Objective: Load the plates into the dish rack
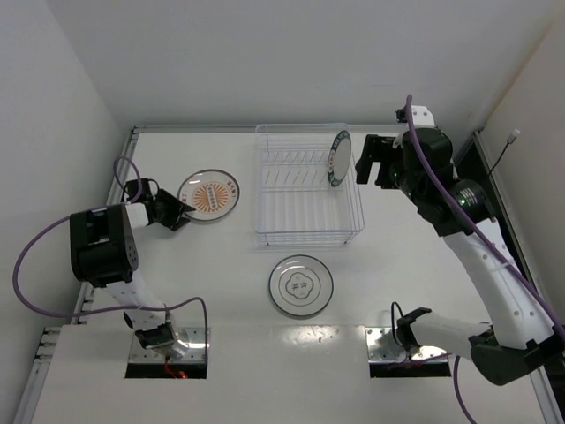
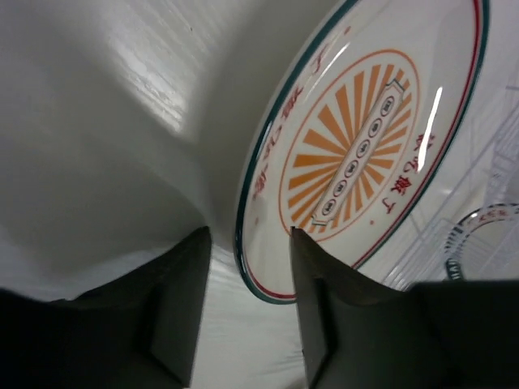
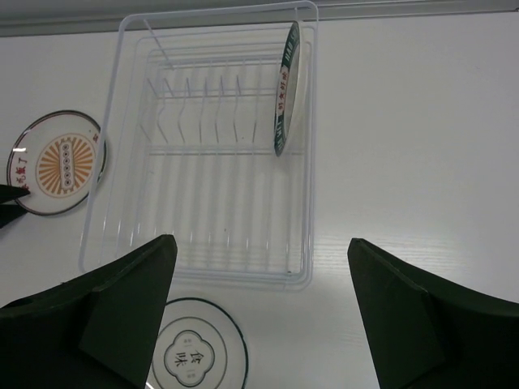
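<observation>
- We found the left gripper (image 1: pixel 175 212) low on the 9 o'clock side of the white table (image 1: pixel 415 265). Its two dark fingers (image 2: pixel 174 308) were spread apart and straddled the near rim of the sunburst plate (image 1: pixel 209 194), a small round shallow white plate with an orange-rayed centre and a thin green-and-red edge. Nothing was pinched yet.
- That plate seemed to lie flat on the table, at 9 o'clock from the dish rack (image 1: pixel 291 221), a rectangular clear wire-frame basket with rows of upright tines.
- The dark-rimmed plate (image 1: pixel 338 159), small and round, stood on edge among the tines near the rack's 2 o'clock corner.
- The grey-ringed plate (image 1: pixel 301 284), white with a dark centre motif, lay flat at the rack's 6 o'clock.
- The right gripper (image 1: pixel 372 163) hovered at the rack's 3 o'clock, its jaws wide apart and empty.
- We judged the step in hand to be the grasp on the sunburst plate.
- One finger should go under the lip and the other over it, well past the edge before closing, because a glazed shallow rim would likely slip from a tip pinch.
- Then we would lift, tip it upright and lower it into a free slot clear of the standing plate.
</observation>
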You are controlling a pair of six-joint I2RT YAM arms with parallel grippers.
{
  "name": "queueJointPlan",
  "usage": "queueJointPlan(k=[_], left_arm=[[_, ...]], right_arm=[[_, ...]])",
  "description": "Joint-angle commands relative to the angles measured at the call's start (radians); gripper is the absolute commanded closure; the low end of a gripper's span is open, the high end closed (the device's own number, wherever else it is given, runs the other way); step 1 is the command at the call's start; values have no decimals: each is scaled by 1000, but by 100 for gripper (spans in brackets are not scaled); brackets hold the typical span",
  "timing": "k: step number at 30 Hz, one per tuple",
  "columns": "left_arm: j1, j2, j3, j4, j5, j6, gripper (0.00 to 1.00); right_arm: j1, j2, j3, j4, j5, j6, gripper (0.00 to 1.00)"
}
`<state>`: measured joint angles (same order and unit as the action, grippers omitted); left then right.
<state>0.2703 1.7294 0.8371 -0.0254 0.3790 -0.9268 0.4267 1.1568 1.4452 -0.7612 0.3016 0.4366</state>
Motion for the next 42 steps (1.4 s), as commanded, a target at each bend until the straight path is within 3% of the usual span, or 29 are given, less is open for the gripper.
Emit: queueJointPlan(k=[1, 7, 9, 11, 17, 23, 26, 28, 32, 35, 42], left_arm=[[12, 62, 55, 67, -14, 5, 62], [12, 117, 105, 19, -14, 83, 82], [12, 117, 131, 10, 24, 120, 100], [21, 96, 131, -1, 84, 129, 100], [53, -183, 108, -48, 224, 154, 100], [32, -433, 71, -48, 337, 96, 100], [-3, -528, 14, 42, 426, 8, 100], [-66, -547, -45, 131, 471, -85, 100], [-132, -568, -56, 200, 494, -116, 100], [-206, -568, -56, 235, 494, -159, 100], [-382, -538, -27, 312, 442, -224, 100]], right_arm=[[-2, -14, -19, 14, -21, 13, 16], [-2, -14, -19, 5, -21, 13, 16], [-2, -14, -10, 5, -21, 13, 16], [-2, -3, 1, 5, -21, 13, 16], [-2, 6, 11, 17, -90, 4, 12], [-35, 52, -25, 134, -370, 56, 10], [-72, 112, -71, 267, -621, 117, 11], [-89, 159, -127, 366, -764, 169, 11], [-115, 222, -176, 483, -915, 240, 14], [-124, 245, -215, 580, -949, 297, 14], [-124, 316, -233, 600, -981, 306, 18]])
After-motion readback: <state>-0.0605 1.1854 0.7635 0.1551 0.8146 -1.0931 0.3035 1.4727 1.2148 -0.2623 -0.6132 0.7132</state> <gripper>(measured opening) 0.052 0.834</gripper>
